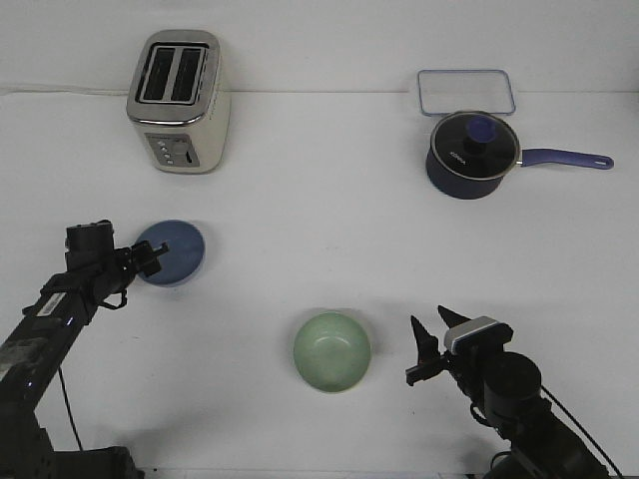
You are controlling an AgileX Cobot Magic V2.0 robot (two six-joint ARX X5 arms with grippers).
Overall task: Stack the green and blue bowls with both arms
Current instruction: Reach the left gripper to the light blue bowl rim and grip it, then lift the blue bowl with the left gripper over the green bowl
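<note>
The light blue bowl point(175, 251) sits on the white table at the left. My left gripper point(150, 259) is at its left rim, with its fingers overlapping the rim. I cannot tell whether they are closed on it. The pale green bowl point(332, 351) sits upright and empty at the front centre. My right gripper point(427, 317) is open and empty, a short way to the right of the green bowl and apart from it. The two bowls stand well apart from each other.
A cream toaster point(180, 102) stands at the back left. A dark navy saucepan point(471, 153) with a lid stands at the back right, its long handle pointing right. A clear lidded container point(466, 92) is behind it.
</note>
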